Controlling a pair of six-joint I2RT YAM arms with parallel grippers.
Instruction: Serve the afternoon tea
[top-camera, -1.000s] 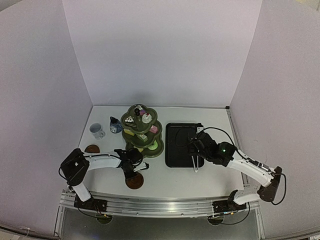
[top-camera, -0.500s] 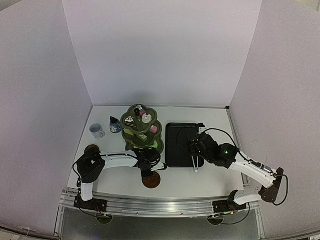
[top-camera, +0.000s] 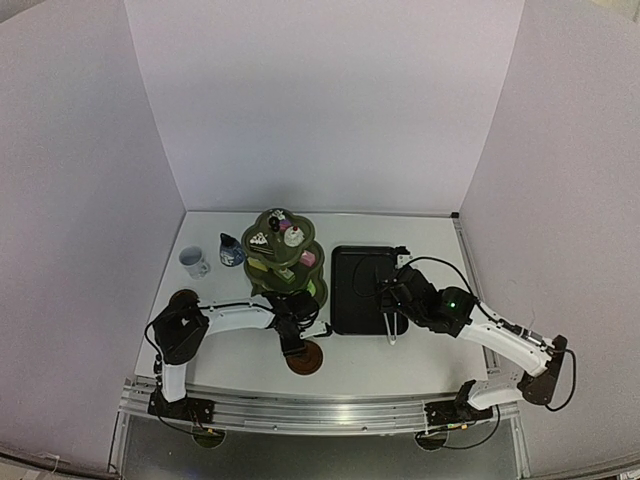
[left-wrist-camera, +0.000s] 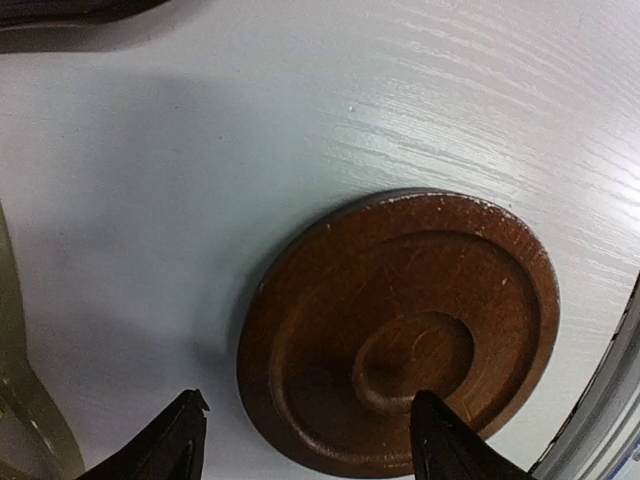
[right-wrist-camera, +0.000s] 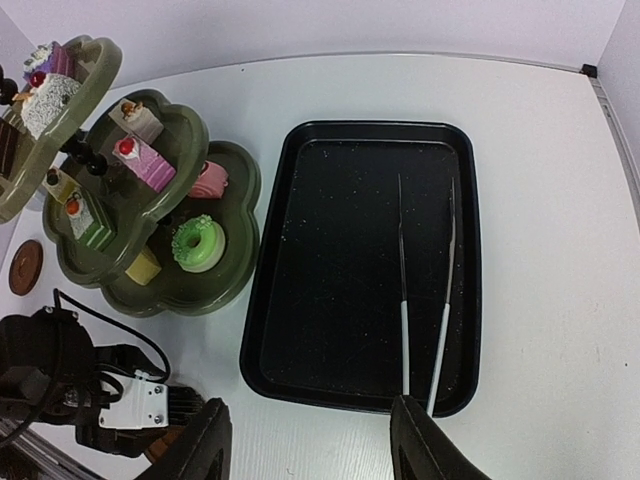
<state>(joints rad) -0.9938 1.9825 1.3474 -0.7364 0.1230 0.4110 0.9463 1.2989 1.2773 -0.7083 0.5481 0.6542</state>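
The olive-green three-tier stand (top-camera: 262, 222) stands at mid table with small cakes on its tiers; the right wrist view shows it (right-wrist-camera: 243, 190) with a green doughnut (right-wrist-camera: 198, 243) and a pink slice (right-wrist-camera: 143, 160). A brown coaster (top-camera: 304, 359) lies flat near the front edge. My left gripper (top-camera: 297, 343) hovers over it, jaws open; in the left wrist view the coaster (left-wrist-camera: 400, 330) lies under the fingertips (left-wrist-camera: 445, 450). A second coaster (top-camera: 183, 298) lies at the left. The white mug (top-camera: 195, 262) and the dark-blue pot (top-camera: 231, 250) stand back left. My right gripper (top-camera: 390, 297) is open and empty above the tray.
A black rectangular tray (top-camera: 355, 285) lies right of the stand, with thin metal tongs (top-camera: 389, 328) along its right side; both show in the right wrist view, tray (right-wrist-camera: 330, 260) and tongs (right-wrist-camera: 420, 300). White walls close three sides. The metal rail runs along the front edge.
My left gripper moved right along the front of the table, and the coaster under it moved from front-left to front-centre. In the last half second it barely shifted. The right arm stayed nearly still.
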